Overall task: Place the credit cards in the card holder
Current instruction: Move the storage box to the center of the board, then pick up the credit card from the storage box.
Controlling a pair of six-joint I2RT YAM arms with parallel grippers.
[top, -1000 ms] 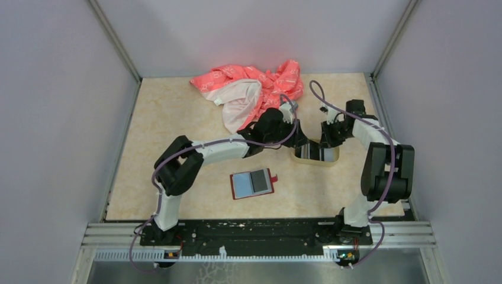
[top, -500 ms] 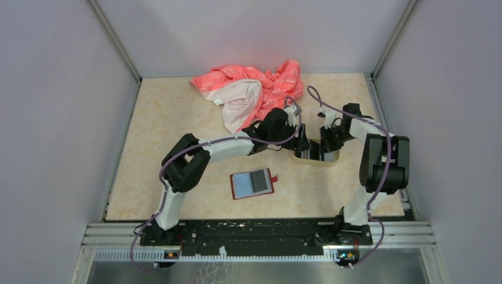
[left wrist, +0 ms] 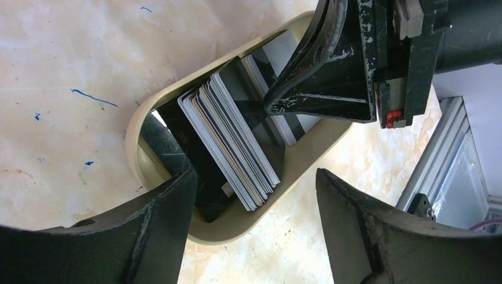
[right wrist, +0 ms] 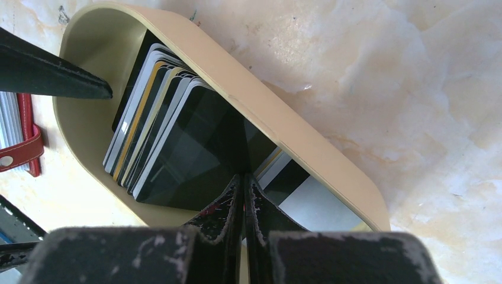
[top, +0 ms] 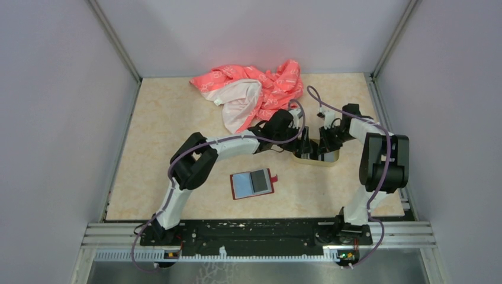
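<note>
Grey walls close in a beige marbled table. Right of its middle sits the tray, with the cards on edge inside. The right gripper is pressed together at a black card's rim; I cannot tell whether it has the card nipped. The left gripper is spread astride the tray. One card is best drawn straight up, clear of the tight stack, tray wall and left fingers. The holder lies open toward the near edge, and a cloth lies at the far edge.
</note>
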